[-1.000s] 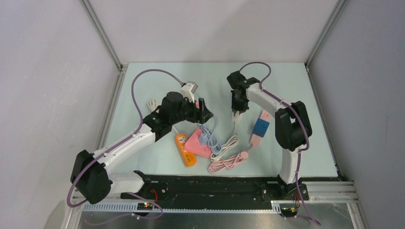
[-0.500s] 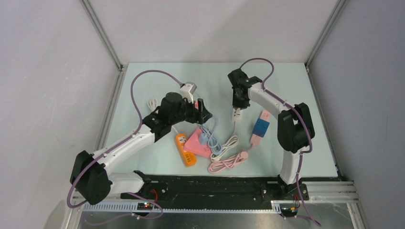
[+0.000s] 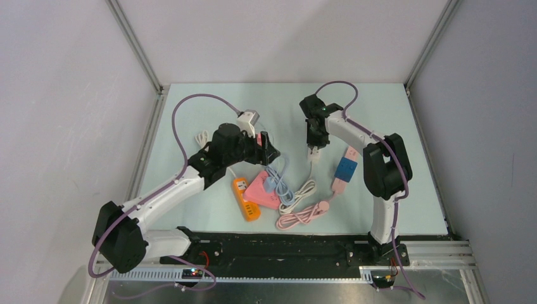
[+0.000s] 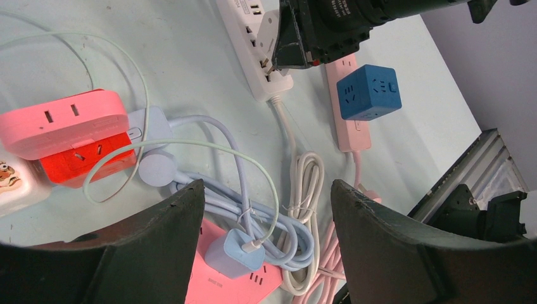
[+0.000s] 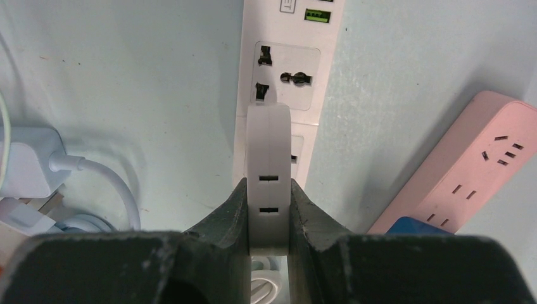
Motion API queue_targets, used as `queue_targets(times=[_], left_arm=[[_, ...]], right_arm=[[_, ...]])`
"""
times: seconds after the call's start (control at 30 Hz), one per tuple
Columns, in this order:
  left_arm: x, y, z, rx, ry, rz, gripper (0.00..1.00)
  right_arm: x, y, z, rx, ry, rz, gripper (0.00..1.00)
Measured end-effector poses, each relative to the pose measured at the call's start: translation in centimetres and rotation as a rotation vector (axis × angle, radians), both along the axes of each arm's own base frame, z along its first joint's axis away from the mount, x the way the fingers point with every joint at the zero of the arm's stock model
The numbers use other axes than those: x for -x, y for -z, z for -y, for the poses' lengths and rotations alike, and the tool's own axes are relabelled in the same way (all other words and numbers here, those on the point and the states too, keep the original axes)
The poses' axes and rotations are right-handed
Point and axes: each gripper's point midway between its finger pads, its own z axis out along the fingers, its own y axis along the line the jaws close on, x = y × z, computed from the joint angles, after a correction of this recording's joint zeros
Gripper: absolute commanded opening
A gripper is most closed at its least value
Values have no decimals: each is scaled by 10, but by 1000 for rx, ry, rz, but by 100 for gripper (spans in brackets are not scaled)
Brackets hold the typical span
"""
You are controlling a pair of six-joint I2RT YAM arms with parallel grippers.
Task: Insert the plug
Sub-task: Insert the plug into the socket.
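Note:
My right gripper [image 5: 268, 190] is shut on a white plug [image 5: 268, 152]. It holds the plug end-on against the face of the white power strip [image 5: 286, 60], just below an open universal socket. The plug's prongs are hidden. In the top view the right gripper [image 3: 314, 147] points down at the strip's near end [image 3: 313, 152]. My left gripper [image 4: 267, 209] is open and empty. It hovers above a light blue charger [image 4: 235, 252] that sits on a flat pink socket block [image 3: 263, 190].
A pink strip [image 5: 468, 180] with a blue cube socket [image 3: 346, 168] lies right of the white strip. A lavender cable bundle [image 4: 209, 196], white cord coil [image 3: 306, 189], pink cord coil [image 3: 301, 215] and orange strip [image 3: 246, 198] crowd the middle. A pink-and-red adapter [image 4: 66, 123] lies left.
The right arm has shifted slightly, its elbow moving left, with the plug still gripped over the white strip. The left arm has barely moved.

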Motion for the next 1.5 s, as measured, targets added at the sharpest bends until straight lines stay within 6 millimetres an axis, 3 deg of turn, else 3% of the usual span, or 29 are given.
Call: queue_targets(times=[0.63,0.8,1.17,1.5], left_arm=[[-2,-4,-4,-1,-21,11,77],[-5,-11,-16,-8,-71,31,77],[-4,-47,-36,31,-147,127,80],[-1,-43,-39,22,-152,118,80]], right_arm=[[3,2,-12,82,-14,29,0],[3,6,-15,113,-3,26,0],[4,9,-15,122,26,34,0],[6,15,-16,97,53,68,0]])
